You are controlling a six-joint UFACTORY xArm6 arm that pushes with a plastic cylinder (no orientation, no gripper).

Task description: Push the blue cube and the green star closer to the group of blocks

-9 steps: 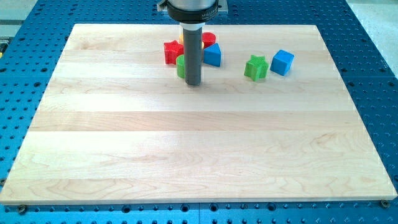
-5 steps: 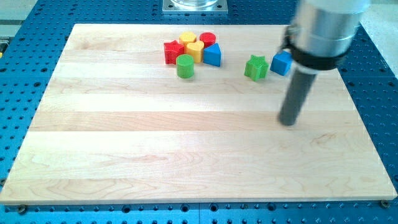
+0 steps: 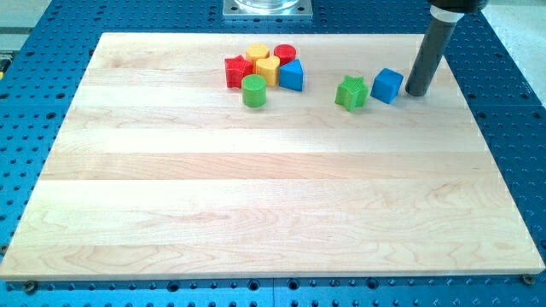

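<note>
The blue cube [image 3: 387, 85] sits at the view's upper right of the wooden board, with the green star [image 3: 351, 92] just to its left, a small gap between them. My tip [image 3: 418, 92] stands just right of the blue cube, close to it; contact cannot be told. The group lies further left near the top: a red star-like block [image 3: 235, 71], a yellow block [image 3: 256, 55], a second yellow block [image 3: 269, 70], a red cylinder [image 3: 285, 54], a blue block [image 3: 292, 76] and a green cylinder [image 3: 253, 90].
The wooden board [image 3: 256, 196] lies on a blue perforated table [image 3: 512, 102]. A grey metal base plate [image 3: 267, 8] sits at the view's top centre. The board's right edge is a short way right of my tip.
My tip swept from beside the group's green cylinder across to the right, then up to the right side of the blue cube. No block has moved.
</note>
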